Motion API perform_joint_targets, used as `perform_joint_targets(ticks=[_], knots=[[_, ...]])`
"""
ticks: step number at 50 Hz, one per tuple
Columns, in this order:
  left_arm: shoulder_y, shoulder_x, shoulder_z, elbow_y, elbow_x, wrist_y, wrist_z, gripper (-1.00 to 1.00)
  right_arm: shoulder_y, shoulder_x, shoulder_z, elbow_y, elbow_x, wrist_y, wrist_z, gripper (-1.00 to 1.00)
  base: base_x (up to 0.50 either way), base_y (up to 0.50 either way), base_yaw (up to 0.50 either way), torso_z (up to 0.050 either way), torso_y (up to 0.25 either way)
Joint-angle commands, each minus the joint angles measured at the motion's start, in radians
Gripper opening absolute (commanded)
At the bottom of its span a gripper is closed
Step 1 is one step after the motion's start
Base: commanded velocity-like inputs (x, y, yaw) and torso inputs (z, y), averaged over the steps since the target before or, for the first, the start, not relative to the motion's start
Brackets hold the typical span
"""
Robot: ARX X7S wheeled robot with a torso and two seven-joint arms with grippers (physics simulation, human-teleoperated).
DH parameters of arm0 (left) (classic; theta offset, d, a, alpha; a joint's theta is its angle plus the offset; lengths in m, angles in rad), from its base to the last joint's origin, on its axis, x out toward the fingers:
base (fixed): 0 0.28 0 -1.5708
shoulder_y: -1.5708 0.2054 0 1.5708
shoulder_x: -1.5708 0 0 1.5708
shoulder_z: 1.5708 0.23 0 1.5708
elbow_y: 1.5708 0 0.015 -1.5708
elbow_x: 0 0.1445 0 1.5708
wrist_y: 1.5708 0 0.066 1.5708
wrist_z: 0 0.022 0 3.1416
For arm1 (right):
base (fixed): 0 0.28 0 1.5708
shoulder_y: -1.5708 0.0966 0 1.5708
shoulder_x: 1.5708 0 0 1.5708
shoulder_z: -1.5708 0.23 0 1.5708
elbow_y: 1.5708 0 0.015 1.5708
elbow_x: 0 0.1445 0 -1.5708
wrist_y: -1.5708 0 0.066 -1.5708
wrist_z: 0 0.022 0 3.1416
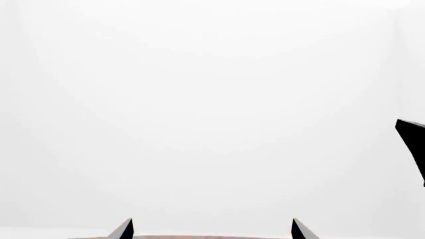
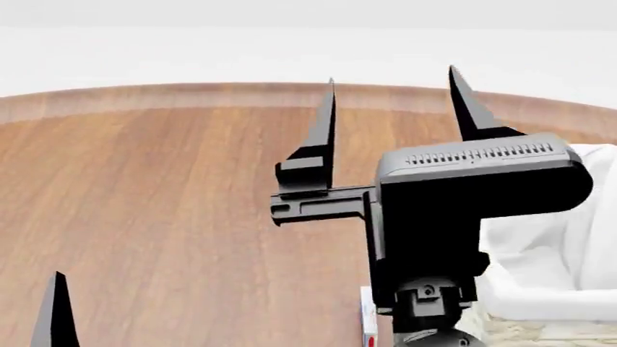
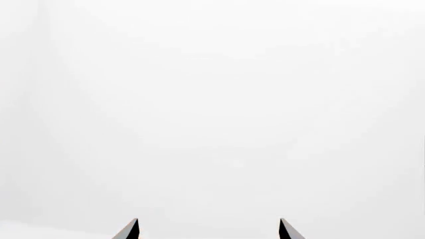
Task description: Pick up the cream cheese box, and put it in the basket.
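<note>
The cream cheese box [image 2: 368, 318] is a small white box with a red mark. It lies on the wooden table [image 2: 173, 188] at the front, mostly hidden behind my right arm. The basket [image 2: 545, 332] with its white cloth lining [image 2: 559, 246] stands at the right edge. My right gripper [image 2: 391, 79] is raised above the table, fingers pointing up, open and empty; it also shows open in the right wrist view [image 3: 209, 229]. My left gripper [image 1: 212, 228] is open and empty; in the head view only one of its fingers [image 2: 56, 311] shows, at the lower left.
The round wooden table's far edge [image 2: 193, 94] curves across the head view, with white background beyond. In the left wrist view a dark tip [image 1: 413, 144] shows at the side. Both wrist views face blank white.
</note>
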Motion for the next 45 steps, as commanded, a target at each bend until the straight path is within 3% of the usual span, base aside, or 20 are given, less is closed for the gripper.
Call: perform_joint_targets(ticks=[1, 18, 34, 45], knots=[[-0.005, -0.013, -0.012, 0.000, -0.029, -0.005, -0.012, 1.00, 0.295, -0.049, -0.038, 0.401, -0.018, -0.047, -0.031, 1.00, 0.00, 0.00, 0.00, 0.000, 0.000], [-0.009, -0.024, 0.006, -0.007, 0.005, -0.004, -0.033, 1.00, 0.429, -0.158, -0.062, 1.159, 0.015, -0.407, -0.065, 1.00, 0.00, 0.00, 0.00, 0.000, 0.000], [-0.005, -0.030, 0.017, 0.000, 0.014, 0.003, -0.051, 1.00, 0.479, -0.178, -0.168, 1.616, 0.109, -0.666, -0.055, 1.00, 0.00, 0.00, 0.00, 0.000, 0.000], [-0.005, -0.035, 0.024, -0.002, 0.023, 0.016, -0.059, 1.00, 0.476, -0.181, -0.302, 1.786, 0.223, -0.772, -0.041, 1.00, 0.00, 0.00, 0.00, 0.000, 0.000]])
